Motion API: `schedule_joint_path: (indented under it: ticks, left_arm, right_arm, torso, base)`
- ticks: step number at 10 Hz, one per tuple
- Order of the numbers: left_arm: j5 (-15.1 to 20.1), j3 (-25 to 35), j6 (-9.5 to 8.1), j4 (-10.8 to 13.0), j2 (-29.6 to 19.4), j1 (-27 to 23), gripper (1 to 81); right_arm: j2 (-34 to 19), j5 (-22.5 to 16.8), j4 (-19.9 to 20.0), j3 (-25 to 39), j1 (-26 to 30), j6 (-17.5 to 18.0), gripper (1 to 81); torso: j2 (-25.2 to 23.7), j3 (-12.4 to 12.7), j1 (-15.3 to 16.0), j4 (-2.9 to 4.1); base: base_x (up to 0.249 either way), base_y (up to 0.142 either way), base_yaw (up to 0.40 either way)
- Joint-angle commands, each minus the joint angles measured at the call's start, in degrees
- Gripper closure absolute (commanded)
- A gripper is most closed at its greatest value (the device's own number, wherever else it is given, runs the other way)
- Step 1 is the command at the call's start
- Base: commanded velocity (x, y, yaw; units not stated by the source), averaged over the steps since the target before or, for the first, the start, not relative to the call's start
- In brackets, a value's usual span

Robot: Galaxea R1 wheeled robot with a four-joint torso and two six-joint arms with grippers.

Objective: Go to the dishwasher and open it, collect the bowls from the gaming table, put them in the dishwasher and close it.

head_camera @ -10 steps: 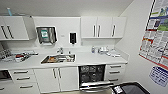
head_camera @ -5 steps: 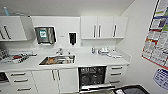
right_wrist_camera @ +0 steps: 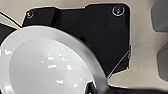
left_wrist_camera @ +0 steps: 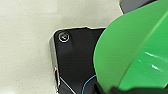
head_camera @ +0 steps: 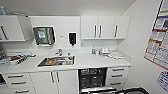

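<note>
The dishwasher (head_camera: 91,78) stands open under the white counter, its dark inside and wire racks showing and its door (head_camera: 100,90) folded down at the lower edge of the head view. A green bowl (left_wrist_camera: 135,52) looms close in the left wrist view, with my left gripper (left_wrist_camera: 110,89) shut on its rim above my dark base plate. Just as close in the right wrist view is a white bowl (right_wrist_camera: 50,65), with my right gripper (right_wrist_camera: 91,88) shut on its edge. The gaming table is out of view.
A steel sink (head_camera: 57,61) is set in the counter (head_camera: 100,61) left of the dishwasher, and drawers (head_camera: 117,76) stand to its right. Wall cabinets (head_camera: 105,27) hang above. A poster-covered wall (head_camera: 160,45) closes in the right side. Small items (head_camera: 105,52) sit on the counter.
The whole head view has shifted a little and the counter looks slightly nearer, so the camera has moved. The dishwasher stays open.
</note>
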Motion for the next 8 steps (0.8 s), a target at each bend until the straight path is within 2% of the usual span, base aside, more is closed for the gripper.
schedule_joint_path:
  ticks: [1, 8]
  left_arm:
    - [0.99, -0.38, 0.29, 0.30, -0.92, -2.66, 81.1]
    - [0.90, -0.38, 0.29, 0.29, -1.09, -2.75, 81.1]
  right_arm:
    - [-0.35, -3.46, -0.85, 0.00, 2.54, -0.13, 81.1]
    - [-0.27, -3.82, -0.93, 0.00, 2.71, -0.13, 81.1]
  torso:
    - [0.00, 0.00, 0.03, 0.00]
    - [0.04, 0.00, 0.03, 0.02]
  base:
    - [0.105, 0.000, 0.000]
    - [0.104, 0.000, 0.000]
